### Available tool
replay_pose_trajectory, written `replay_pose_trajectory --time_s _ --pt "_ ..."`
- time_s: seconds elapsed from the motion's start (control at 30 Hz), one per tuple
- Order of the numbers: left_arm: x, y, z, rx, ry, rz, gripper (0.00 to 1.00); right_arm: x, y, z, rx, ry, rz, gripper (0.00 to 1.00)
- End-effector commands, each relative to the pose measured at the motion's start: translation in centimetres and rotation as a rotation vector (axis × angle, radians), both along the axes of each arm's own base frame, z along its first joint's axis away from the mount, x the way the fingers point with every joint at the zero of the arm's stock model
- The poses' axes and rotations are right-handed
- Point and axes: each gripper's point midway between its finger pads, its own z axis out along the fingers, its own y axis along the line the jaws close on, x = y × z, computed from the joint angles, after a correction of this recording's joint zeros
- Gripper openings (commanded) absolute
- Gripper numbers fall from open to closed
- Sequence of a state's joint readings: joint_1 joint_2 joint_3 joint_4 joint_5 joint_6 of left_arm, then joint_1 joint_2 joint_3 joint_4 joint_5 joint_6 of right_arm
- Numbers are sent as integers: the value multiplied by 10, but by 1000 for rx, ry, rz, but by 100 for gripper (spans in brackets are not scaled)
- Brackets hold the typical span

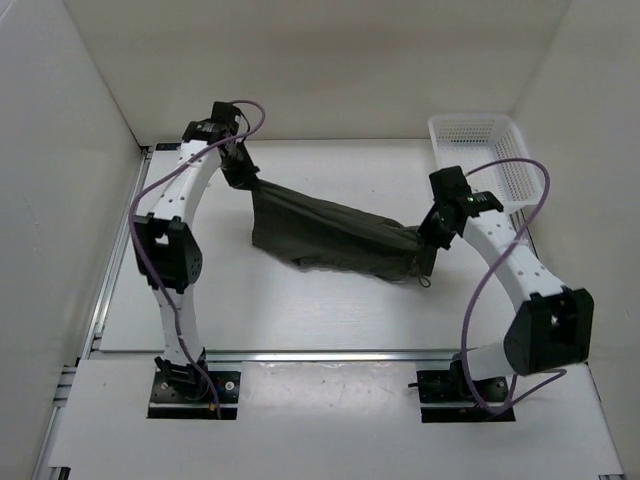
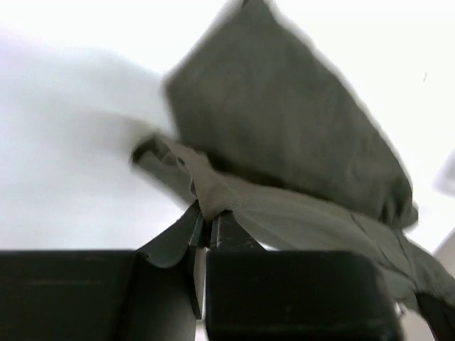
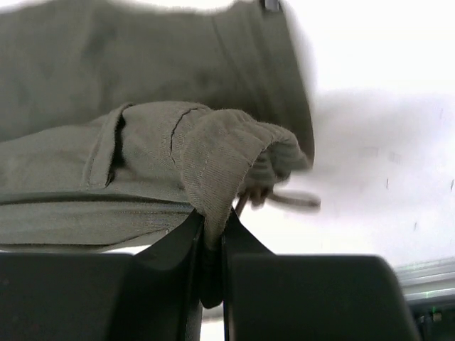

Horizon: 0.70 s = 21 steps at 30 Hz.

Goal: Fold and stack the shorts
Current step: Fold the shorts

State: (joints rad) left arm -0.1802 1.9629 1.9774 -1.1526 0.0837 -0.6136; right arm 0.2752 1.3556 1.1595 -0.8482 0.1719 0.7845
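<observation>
Olive-green cloth hangs between the two arms. The shorts [image 1: 335, 240] are held up and stretched like a hammock above the tabletop [image 1: 300, 320]. The lower middle part sags close to the surface or perhaps touches it; I cannot tell which. The left tool [image 1: 238, 168] is closed tight on one corner of the fabric at the far left, and its wrist camera shows the cloth pinched between the fingers. The right tool [image 1: 432, 232] is also closed, on a bunched ribbed edge. This edge looks like the waistband, because the drawstring [image 3: 284, 199] dangles just beside it. Holding two ends apart like this, I judge, lets the fabric spread by its own weight, so it can be laid flat before folding. The white basket [image 1: 480, 150] stands at the far right corner, apart from the shorts.
</observation>
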Motion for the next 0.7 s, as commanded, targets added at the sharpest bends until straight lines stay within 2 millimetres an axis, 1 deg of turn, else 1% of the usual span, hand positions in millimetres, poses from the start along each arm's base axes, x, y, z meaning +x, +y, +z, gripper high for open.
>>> replay_pose_trajectory --time_s 0.0,0.03,0.07,0.1,0.13,0.17,0.2,0.23,0.27,0.3,0.33,0.37,0.4,0.43,0.47,0.5,0.53,0.57,0.6,0.63,0.67 --pt "46 19 15 116 -120 27 10 36 -39 14 -173 -63 -67 0" --pt "62 11 32 105 -177 22 10 47 -37 8 -174 -58 -66 1" --pt "73 10 8 118 -131 11 10 53 -44 6 -181 -51 -79 5" --pt "82 3 5 94 -140 -14 10 61 -40 7 -166 -58 -73 13" --pt "89 -4 3 69 -148 -40 18 74 -40 8 -155 -72 -73 45" --pt "94 -17 -2 20 -139 -84 54 78 -39 10 -141 -74 -66 66" --pt "97 -22 -2 -4 -144 -98 70 81 -32 12 -111 -74 -34 77" --pt "93 -27 -3 -7 -136 -119 80 83 -31 15 -109 -83 -34 88" --pt "87 -25 1 1 -132 -115 88 82 -29 19 -97 -92 -29 90" --pt "88 -20 6 22 -155 -101 94 79 -30 24 -94 -107 -30 90" --pt "84 -17 10 33 -162 -93 97 74 -31 24 -94 -107 -30 90" --pt "69 -11 12 54 -151 -96 100 70 -32 23 -95 -106 -30 90" --pt "62 -5 12 76 -147 -84 100 57 -34 19 -96 -97 -30 89" --pt "52 -3 11 79 -129 -85 93 50 -35 16 -93 -90 -37 83" --pt "35 0 -12 90 -59 -88 81 41 -34 11 -84 -76 -30 80" --pt "22 1 -3 80 -69 -92 66 33 -35 12 -71 -84 -50 74" --pt "11 1 -11 70 -43 -100 54 16 -31 -6 -41 -28 -37 66" --pt "-6 0 -39 58 23 -113 49 10 -30 -13 -13 -15 -44 66" --pt "-16 -3 -40 33 26 -125 52 4 -31 -15 17 -14 -50 66" --pt "-26 -11 -50 -15 54 -150 62 0 -28 -20 58 -8 -54 67" --pt "-33 -13 -62 -30 82 -158 77 -10 -25 -36 96 34 -55 77"
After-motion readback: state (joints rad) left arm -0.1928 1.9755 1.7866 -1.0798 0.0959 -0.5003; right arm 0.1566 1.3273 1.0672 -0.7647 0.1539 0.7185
